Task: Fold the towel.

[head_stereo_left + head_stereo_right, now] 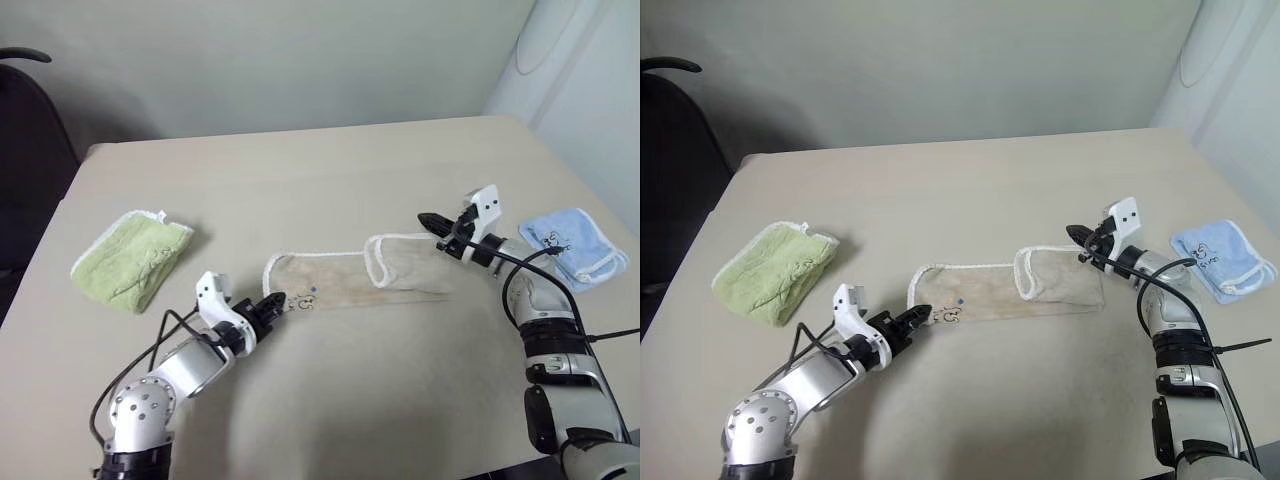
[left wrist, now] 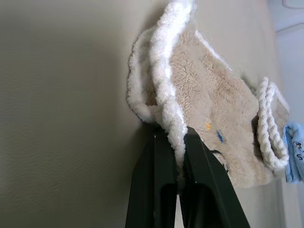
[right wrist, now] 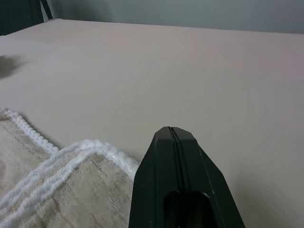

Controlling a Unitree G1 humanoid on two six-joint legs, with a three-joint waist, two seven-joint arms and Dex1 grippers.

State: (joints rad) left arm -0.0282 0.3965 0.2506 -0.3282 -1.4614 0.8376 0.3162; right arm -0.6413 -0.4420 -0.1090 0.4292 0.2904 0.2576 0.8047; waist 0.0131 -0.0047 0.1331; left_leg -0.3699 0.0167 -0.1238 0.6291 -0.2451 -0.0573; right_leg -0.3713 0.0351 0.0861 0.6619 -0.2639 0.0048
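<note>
The beige towel (image 1: pixel 340 280) with white corded edging lies as a long strip across the middle of the table (image 1: pixel 300 180), its right end turned back over itself. My left gripper (image 1: pixel 275 305) is at the towel's left near corner, shut on the towel's white edge (image 2: pixel 173 118), which bunches up between the two fingers. Over the far side of the folded right end hovers my right gripper (image 1: pixel 428 220). Its fingers (image 3: pixel 172 137) are pressed together with nothing between them.
A folded lime-green cloth (image 1: pixel 132 258) lies at the left of the table. At the right edge is a folded light blue cloth (image 1: pixel 568 245), just beside my right forearm. A dark chair (image 1: pixel 25 150) stands past the table's left side.
</note>
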